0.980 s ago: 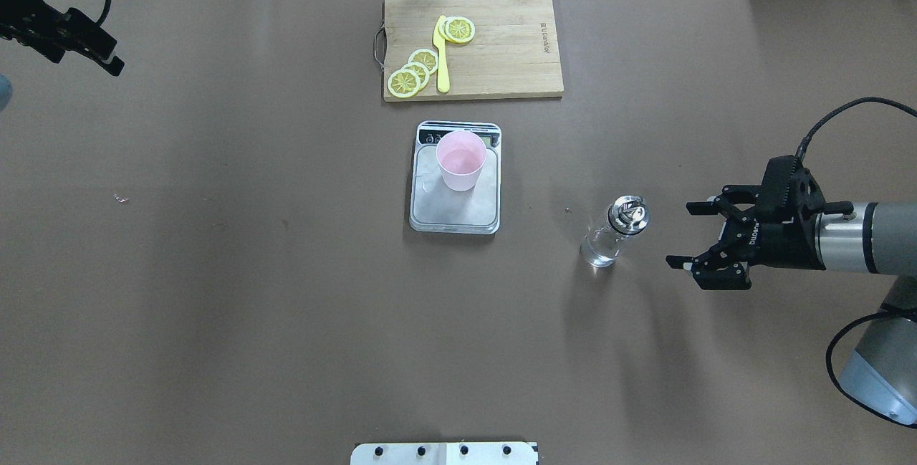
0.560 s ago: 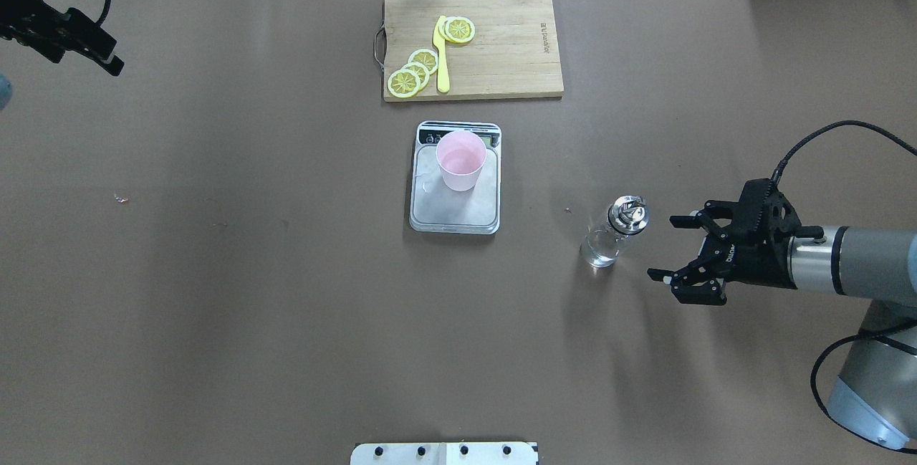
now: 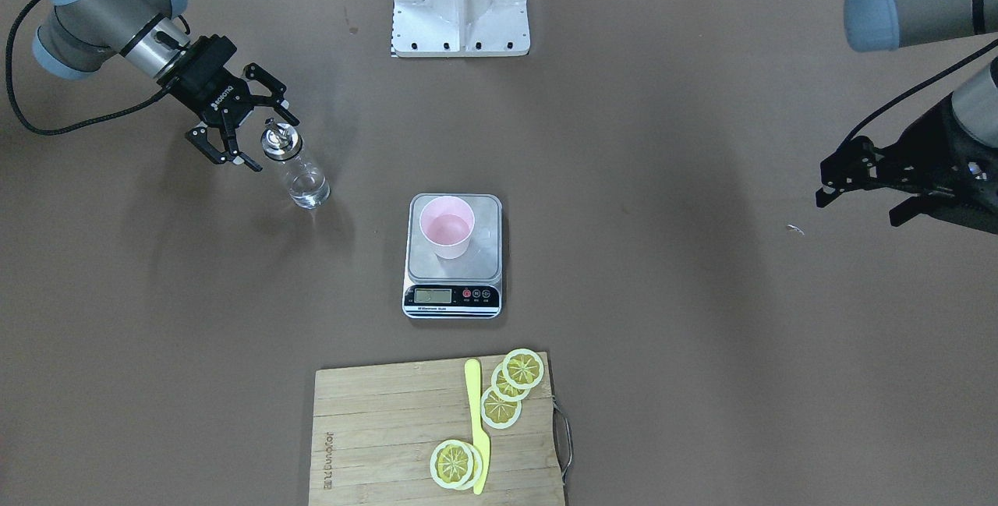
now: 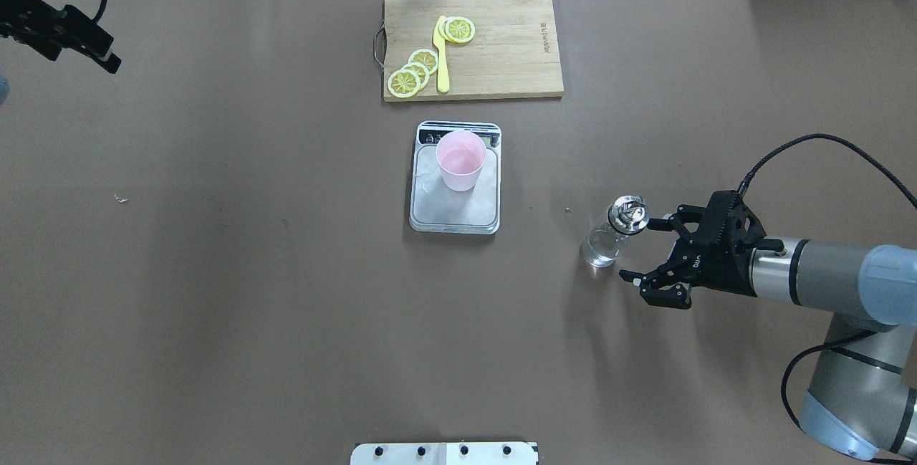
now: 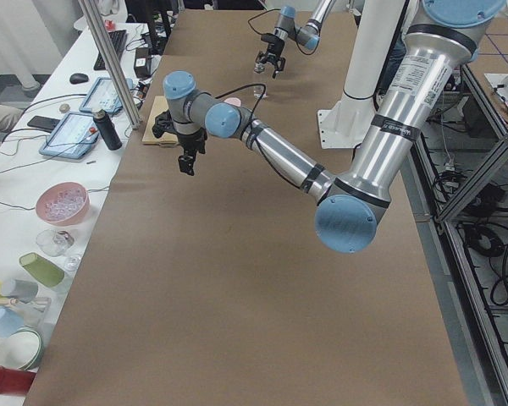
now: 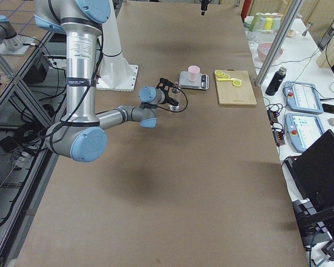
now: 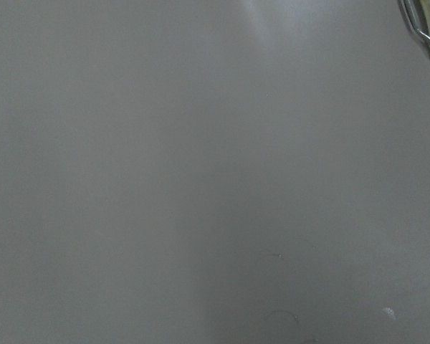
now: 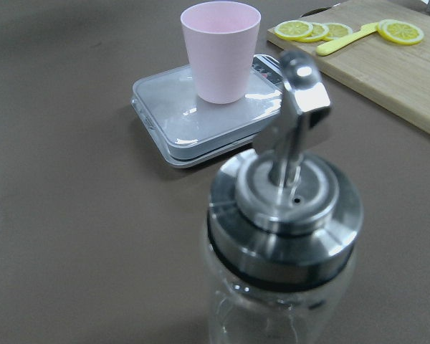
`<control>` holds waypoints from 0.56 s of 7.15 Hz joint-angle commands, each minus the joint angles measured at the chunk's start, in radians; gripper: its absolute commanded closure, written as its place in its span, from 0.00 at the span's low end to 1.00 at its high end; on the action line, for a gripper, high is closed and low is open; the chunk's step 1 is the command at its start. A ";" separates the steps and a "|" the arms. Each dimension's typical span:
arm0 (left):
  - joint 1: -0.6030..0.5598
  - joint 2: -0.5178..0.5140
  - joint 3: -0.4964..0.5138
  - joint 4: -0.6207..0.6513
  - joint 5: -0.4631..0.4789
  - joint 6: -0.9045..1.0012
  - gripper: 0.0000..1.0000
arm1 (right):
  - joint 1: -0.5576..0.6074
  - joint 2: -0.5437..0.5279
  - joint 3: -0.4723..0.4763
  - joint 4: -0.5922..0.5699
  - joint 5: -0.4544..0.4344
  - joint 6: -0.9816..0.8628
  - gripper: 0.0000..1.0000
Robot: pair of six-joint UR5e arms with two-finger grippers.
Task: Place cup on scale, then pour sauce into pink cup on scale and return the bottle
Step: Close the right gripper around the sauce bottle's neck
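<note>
The cup (image 4: 461,160) stood upright on the far part of the scale (image 4: 454,216), so the first step looked done. It sat mid-table, probably so either arm could reach it. The bottle (image 4: 611,234) stood on the table well to the right of the scale and a little nearer the robot, spout up.

The right gripper (image 4: 637,248) came in slanting down from the right, just beside the bottle, with its jaws spread wide. That suits a side grasp around the glass. No finger seemed to touch the bottle yet. The left gripper (image 3: 856,208) hung far left, well apart from everything, apparently parked out of the way, and its fingers looked parted.

The sauce was barely visible through the glass, so its level was hard to judge. I could not tell whether the cup held any liquid. The scale's display was too small to read. The right wrist view showed the bottle's collar and spout but none of the gripper's own fingers. The left wrist view showed only bare table and a cut-off metal handle at its corner.
</note>
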 commanded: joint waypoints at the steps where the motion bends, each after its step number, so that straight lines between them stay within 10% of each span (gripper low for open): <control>1: 0.001 -0.002 0.012 0.000 0.000 0.000 0.02 | -0.009 0.011 -0.012 0.007 -0.030 0.003 0.01; 4: 0.000 -0.002 0.012 -0.002 0.000 0.000 0.02 | -0.012 0.026 -0.028 0.010 -0.038 0.006 0.01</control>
